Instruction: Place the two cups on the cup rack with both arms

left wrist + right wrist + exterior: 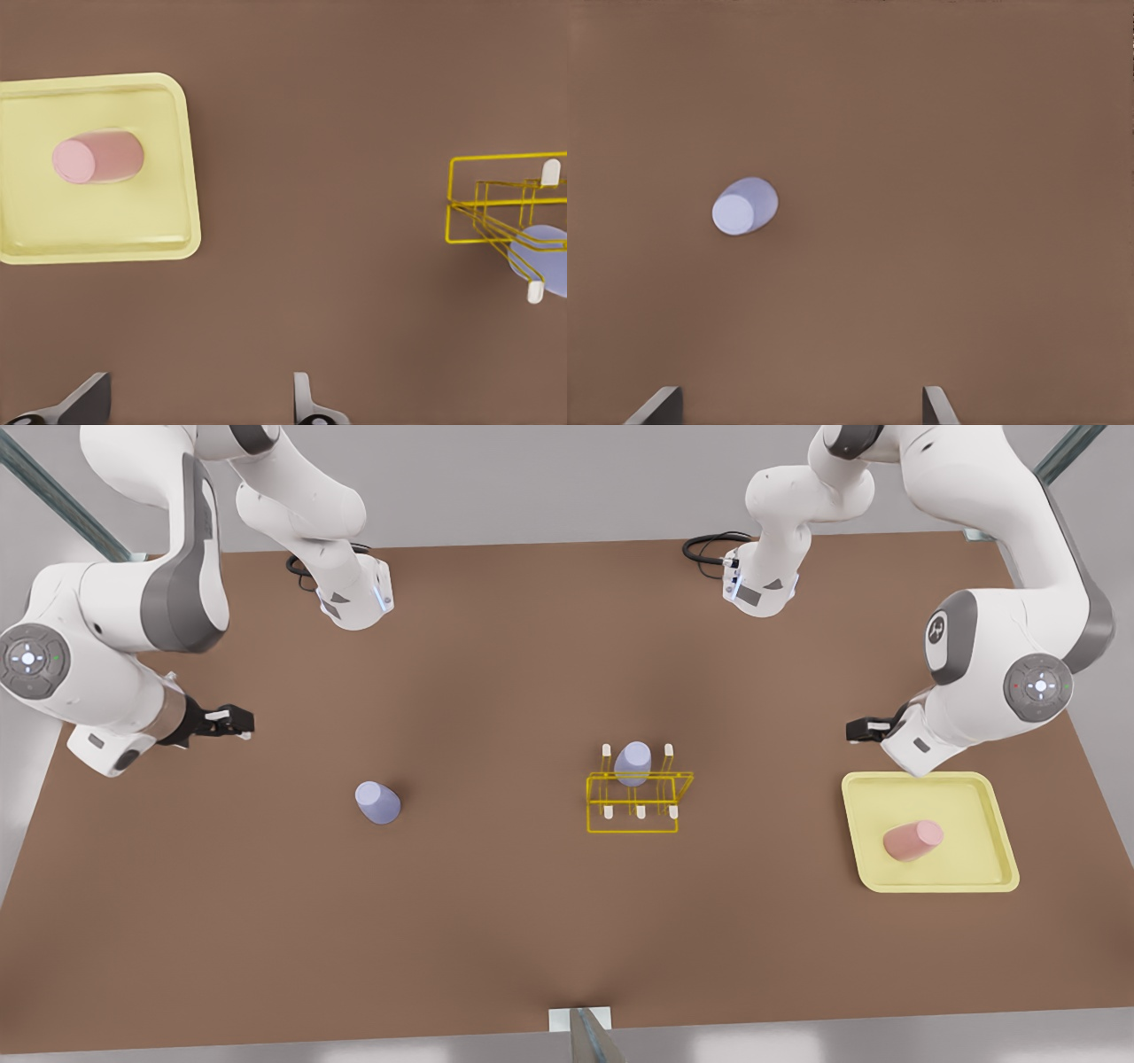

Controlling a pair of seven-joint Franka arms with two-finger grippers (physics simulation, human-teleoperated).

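The pink cup point(912, 840) point(97, 158) stands upside down in a pale-yellow tray point(979, 815) point(106, 221) at the front view's right. My left gripper point(864, 729) point(195, 409) hovers open just behind that tray. A lavender cup point(378, 802) point(746, 205) stands alone on the table at the front view's left. My right gripper point(237, 722) point(799, 409) hangs open behind and to the left of it. The yellow wire cup rack point(633, 808) point(496, 208) sits mid-table, with a second lavender cup point(633, 763) point(542, 258) on its back pegs.
Both arm bases point(354, 598) point(762, 584) stand at the table's far edge with black cables point(709, 545) beside them. A small metal bracket point(580, 1020) sits at the near edge. Bare brown tabletop point(496, 717) lies between the cups and the rack.
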